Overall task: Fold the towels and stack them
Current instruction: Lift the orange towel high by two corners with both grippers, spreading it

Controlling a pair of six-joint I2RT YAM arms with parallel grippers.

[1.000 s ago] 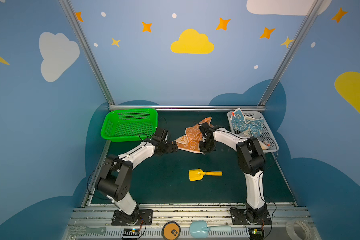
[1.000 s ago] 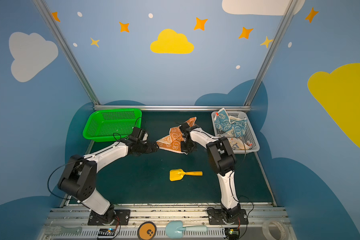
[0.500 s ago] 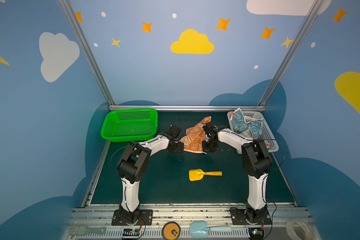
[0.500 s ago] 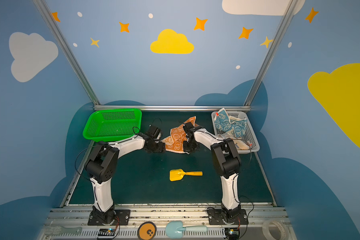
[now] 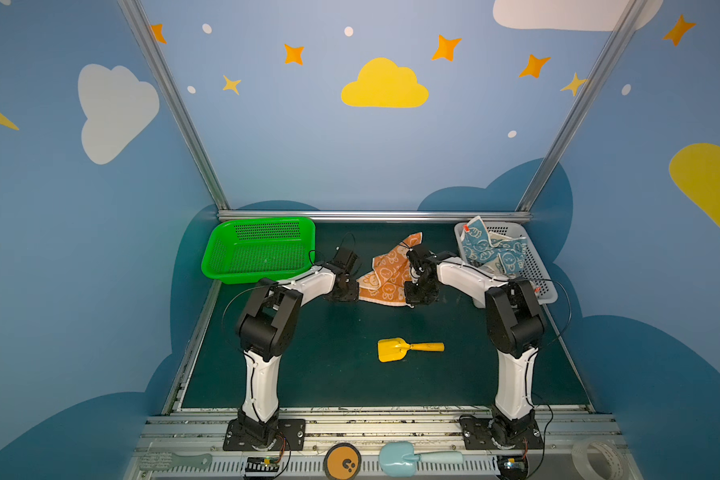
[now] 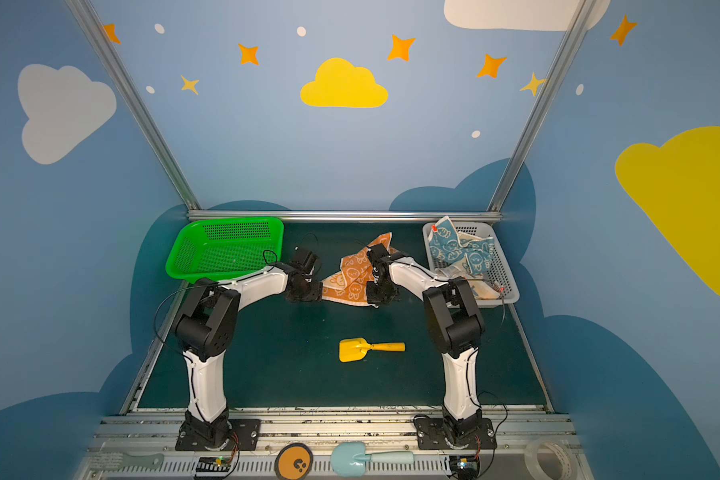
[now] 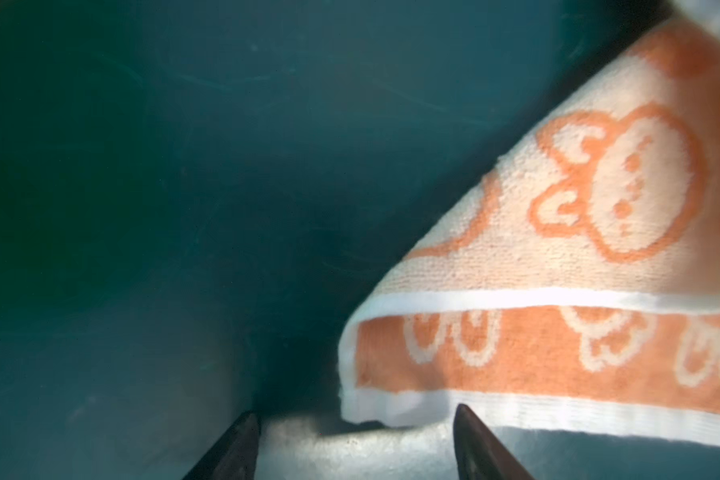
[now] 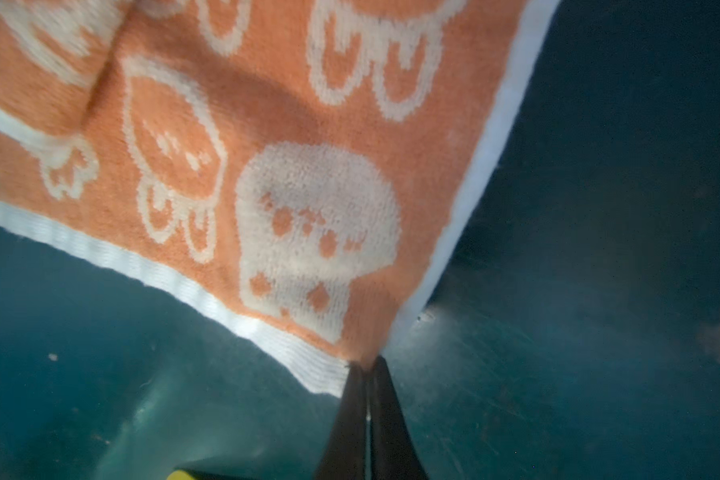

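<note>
In both top views the orange towel with white cartoon faces lies crumpled on the green mat, partly raised at the back. My right gripper is shut on its near right corner. At the towel's left corner sits my left gripper, open. In the left wrist view the white-hemmed corner lies between the fingertips, close to one of them and untouched by the other. The blue towel is bunched in the grey basket.
A green basket stands at the back left and a grey basket at the back right. A yellow toy shovel lies on the mat in front of the towel. A metal rail bounds the back.
My left arm has swung in towards the towel's left corner and its jaws have narrowed. The right gripper has stayed shut on its corner, shifting slightly right.
</note>
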